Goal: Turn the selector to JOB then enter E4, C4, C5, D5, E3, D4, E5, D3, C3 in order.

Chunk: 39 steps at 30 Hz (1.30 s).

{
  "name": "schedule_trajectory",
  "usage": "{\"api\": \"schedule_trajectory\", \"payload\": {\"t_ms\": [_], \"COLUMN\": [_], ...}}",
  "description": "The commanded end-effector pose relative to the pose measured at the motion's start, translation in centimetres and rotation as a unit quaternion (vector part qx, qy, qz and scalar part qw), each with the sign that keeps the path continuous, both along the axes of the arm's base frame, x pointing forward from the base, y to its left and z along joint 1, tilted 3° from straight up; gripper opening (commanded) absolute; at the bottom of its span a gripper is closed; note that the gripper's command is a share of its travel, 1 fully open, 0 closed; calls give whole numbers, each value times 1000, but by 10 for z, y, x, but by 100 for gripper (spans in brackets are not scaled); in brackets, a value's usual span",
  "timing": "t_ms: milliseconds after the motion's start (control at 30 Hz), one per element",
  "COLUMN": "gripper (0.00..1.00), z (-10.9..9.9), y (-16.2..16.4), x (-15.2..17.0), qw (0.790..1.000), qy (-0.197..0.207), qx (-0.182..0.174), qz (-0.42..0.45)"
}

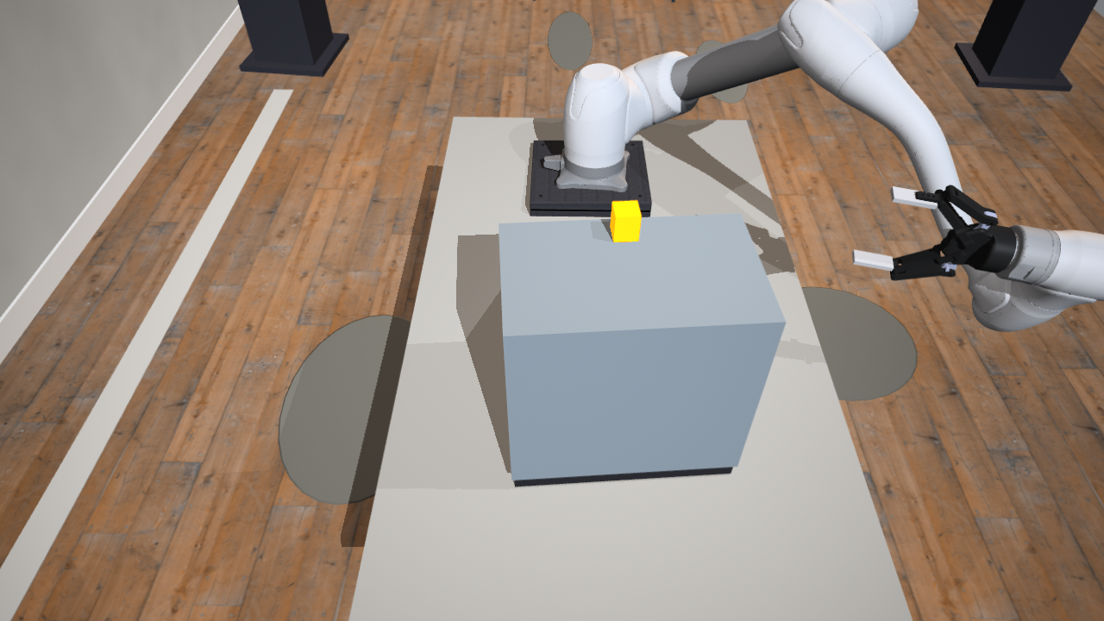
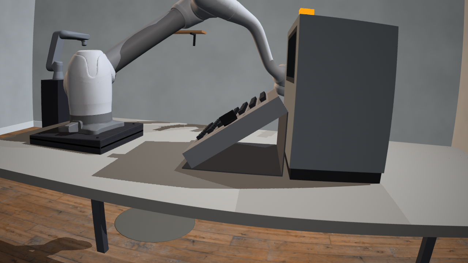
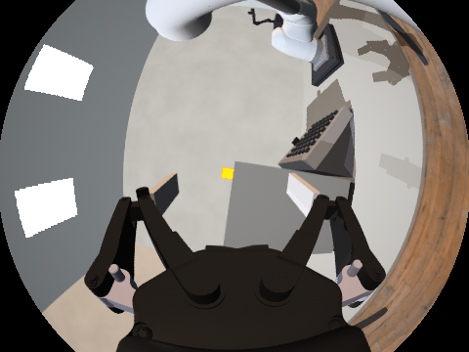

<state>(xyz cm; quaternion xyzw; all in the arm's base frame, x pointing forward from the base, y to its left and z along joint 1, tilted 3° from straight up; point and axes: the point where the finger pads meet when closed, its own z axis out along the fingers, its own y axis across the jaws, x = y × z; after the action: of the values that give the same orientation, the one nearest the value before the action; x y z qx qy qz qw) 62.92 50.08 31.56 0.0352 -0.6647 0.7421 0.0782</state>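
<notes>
The machine is a grey box (image 1: pixel 629 340) on the table, with a small yellow block (image 1: pixel 625 221) on its top back edge. Its sloped keypad (image 2: pixel 235 127) with rows of dark keys shows in the exterior view and, small, in the wrist view (image 3: pixel 320 137). No key looks lit, and the key names and the selector cannot be made out. My gripper (image 1: pixel 887 229) is open and empty, held in the air to the right of the machine, well off the table's side. In the wrist view its fingers are spread wide, facing the machine's side.
The arm's base (image 1: pixel 590 166) stands on a black plate behind the machine. Dark pillars (image 1: pixel 289 34) stand on the wooden floor at the back. A second black stand with a grey bracket (image 2: pixel 57 81) is behind the base.
</notes>
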Motion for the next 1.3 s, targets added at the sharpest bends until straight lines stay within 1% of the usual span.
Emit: {"api": "schedule_trajectory", "payload": {"t_ms": [0, 533, 600, 667, 733, 833, 900, 933, 1000, 1267], "gripper": [100, 100, 100, 100, 100, 100, 100, 100, 100, 100], "z": [0, 0, 3, 18, 46, 93, 117, 125, 131, 132], "y": [0, 0, 0, 0, 1, 2, 2, 2, 2, 0], "x": [0, 0, 0, 1, 2, 4, 5, 5, 5, 4], "qw": [1000, 1000, 1000, 1000, 1000, 1000, 1000, 1000, 1000, 1000], "qy": [0, 0, 0, 0, 0, 0, 0, 0, 0, -5], "qx": [0, 0, 0, 0, 0, 0, 0, 0, 0, 5], "qz": [0, 0, 0, 0, 0, 0, 0, 0, 0, -2]}}
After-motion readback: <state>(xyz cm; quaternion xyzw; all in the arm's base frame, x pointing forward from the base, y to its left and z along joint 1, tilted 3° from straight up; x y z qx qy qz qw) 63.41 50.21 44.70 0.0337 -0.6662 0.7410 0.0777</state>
